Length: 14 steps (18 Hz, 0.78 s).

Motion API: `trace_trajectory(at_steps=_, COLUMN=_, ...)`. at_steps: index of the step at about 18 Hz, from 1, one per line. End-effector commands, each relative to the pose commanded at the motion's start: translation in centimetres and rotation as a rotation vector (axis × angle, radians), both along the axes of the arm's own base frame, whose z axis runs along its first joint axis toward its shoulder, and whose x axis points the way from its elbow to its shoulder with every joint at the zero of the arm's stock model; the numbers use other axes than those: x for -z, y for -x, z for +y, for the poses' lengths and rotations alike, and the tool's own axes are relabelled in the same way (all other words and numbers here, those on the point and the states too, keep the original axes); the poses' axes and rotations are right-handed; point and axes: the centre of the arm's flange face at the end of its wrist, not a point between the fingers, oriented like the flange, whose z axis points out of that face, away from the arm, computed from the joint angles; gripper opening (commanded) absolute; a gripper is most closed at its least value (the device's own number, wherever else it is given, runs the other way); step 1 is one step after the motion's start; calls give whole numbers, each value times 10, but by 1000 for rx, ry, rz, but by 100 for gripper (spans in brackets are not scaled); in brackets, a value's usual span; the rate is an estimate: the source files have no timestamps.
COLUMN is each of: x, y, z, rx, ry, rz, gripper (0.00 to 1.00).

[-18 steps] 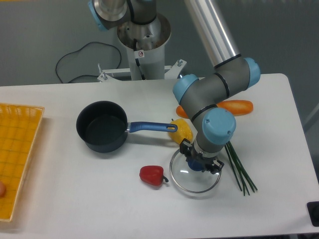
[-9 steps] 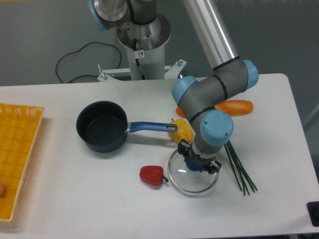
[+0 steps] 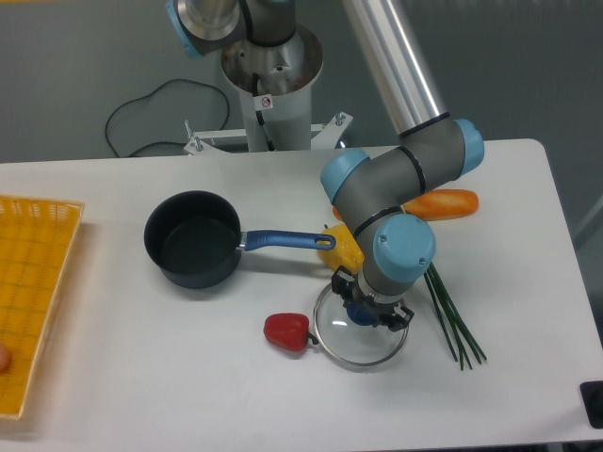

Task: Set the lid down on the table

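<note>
We look down at a white surface (image 3: 170, 377) with one robot arm (image 3: 400, 179) reaching over it from the back. The arm is grey with light blue joint caps, and it bends down so that our jaws (image 3: 365, 312) point at the surface near the front centre.

The jaws are clenched on the blue knob of the lid (image 3: 361, 334), a round clear glass disc with a thin metal rim. The knob sits directly between the jaws, and the disc spreads out below and around them. The lid looks slightly tilted, close over the surface; we cannot tell whether its rim touches the surface.

Just to the left of the jaws, beside the lid's rim, lies a red pepper (image 3: 286, 330). Just behind the jaws, partly hidden by the arm, is a yellow pepper (image 3: 341, 247). To the right of the jaws, some thin green stalks (image 3: 454, 325) lie on the surface, close to the lid's rim. Farther behind and to the right, an orange carrot (image 3: 441, 202) lies partly behind the arm.

Well to the left of the jaws and a little behind them stands a dark blue saucepan (image 3: 193, 238), open, with its blue handle pointing toward the yellow pepper. Far to the left, at the edge of view, is a yellow-orange woven tray (image 3: 33, 282).
</note>
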Motion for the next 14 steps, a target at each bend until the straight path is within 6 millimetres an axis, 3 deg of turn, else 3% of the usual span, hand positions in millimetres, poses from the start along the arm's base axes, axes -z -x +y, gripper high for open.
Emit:
trace_trajectory(at_steps=11, x=1, y=0, z=0, rx=2, ry=1, rz=-1, gripper=68)
trace_trajectory(at_steps=13, x=-1, y=0, z=1, rx=5, ry=-1, rz=1, gripper=79)
trace_trajectory(at_steps=14, x=-1, y=0, z=1, rx=9, ry=-3, rz=2, gripper=93)
